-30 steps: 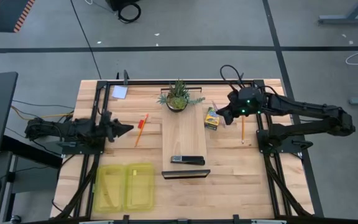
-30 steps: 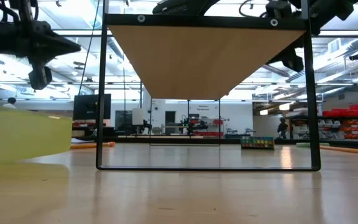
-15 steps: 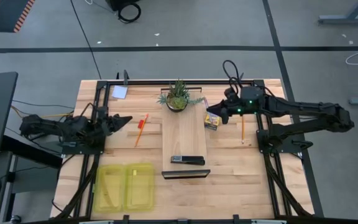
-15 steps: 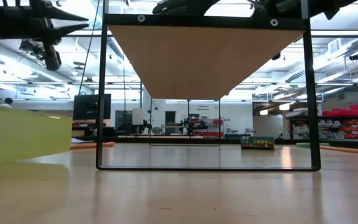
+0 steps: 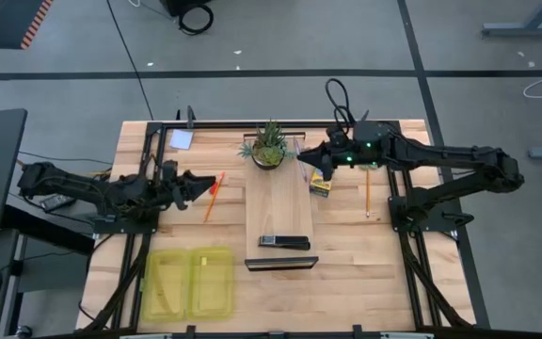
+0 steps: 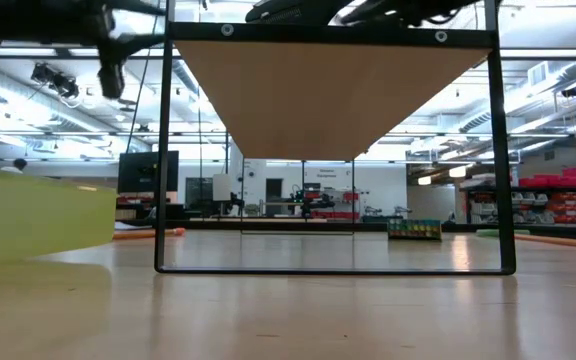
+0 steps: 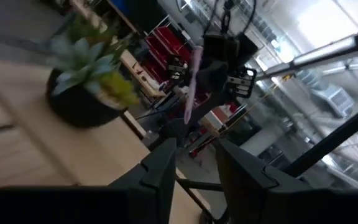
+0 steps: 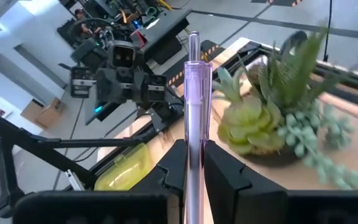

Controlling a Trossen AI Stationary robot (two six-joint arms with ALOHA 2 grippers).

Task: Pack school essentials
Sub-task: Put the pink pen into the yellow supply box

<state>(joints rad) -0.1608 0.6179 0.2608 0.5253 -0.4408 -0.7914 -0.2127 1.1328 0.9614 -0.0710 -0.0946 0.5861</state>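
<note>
Yellow-green translucent plastic marks the open case (image 5: pixel 192 282) at the near left of your wooden worktop (image 5: pixel 356 273), lying apart from everything else. Above it, your left tool (image 5: pixel 212 181) hovers with its fingers (image 7: pixel 160 168) a little apart and gripping nothing, its tips just beside the orange pen (image 5: pixel 215 191) that lies on the wood. At the far left corner you have the pale note pad (image 5: pixel 181 139). Moving toward the middle, the potted plant (image 5: pixel 269 146) stands at the far end of the light wooden board (image 5: pixel 278 209), and a black bar-shaped object (image 5: pixel 284 242) lies on the board's near end. Your right tool (image 5: pixel 301 153) sits right beside the plant, its fingers closed on a pale purple pen (image 8: pixel 192 93) that stands up between them, held off the surface. Just right of the board lies the crayon box (image 5: pixel 321 184), and further right a thin pencil (image 5: pixel 367 196) rests on the worktop.
</note>
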